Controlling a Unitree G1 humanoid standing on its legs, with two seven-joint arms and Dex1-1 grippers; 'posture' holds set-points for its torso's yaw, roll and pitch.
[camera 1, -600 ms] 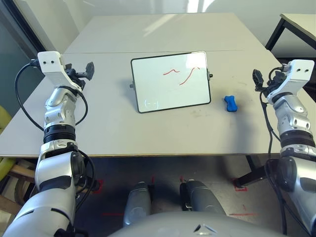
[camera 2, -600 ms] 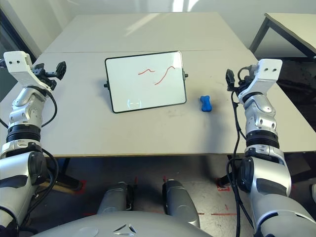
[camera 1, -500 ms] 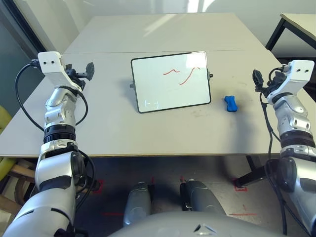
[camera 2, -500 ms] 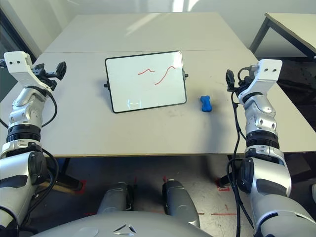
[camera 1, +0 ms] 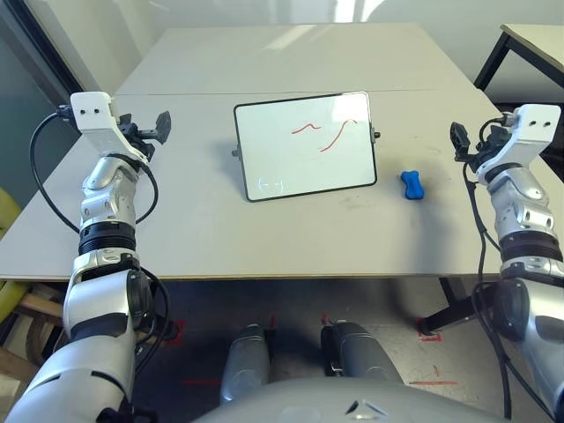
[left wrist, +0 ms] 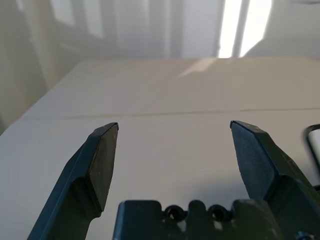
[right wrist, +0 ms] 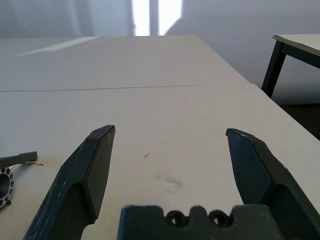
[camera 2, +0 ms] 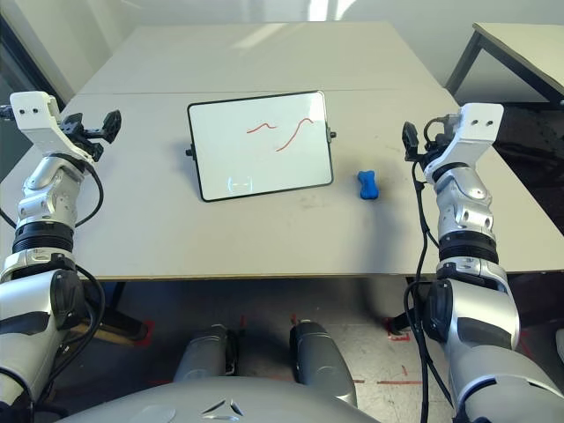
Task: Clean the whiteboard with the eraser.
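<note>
The whiteboard (camera 1: pixel 304 146), white with a thin black frame, stands tilted at the table's middle and bears red marker squiggles near its top right. To its right the small blue eraser (camera 1: pixel 411 185) lies flat on the tabletop. My left gripper (left wrist: pixel 174 131) is raised over the table's left side, well apart from the board, open with nothing between its fingers. My right gripper (right wrist: pixel 170 134) hovers at the right side, beyond the eraser, open and holding nothing.
The grey table (camera 1: pixel 211 225) is made of two tops joined by a seam behind the board. Another table with black legs (camera 1: pixel 529 40) stands at the far right. A wall rises beyond the far edge.
</note>
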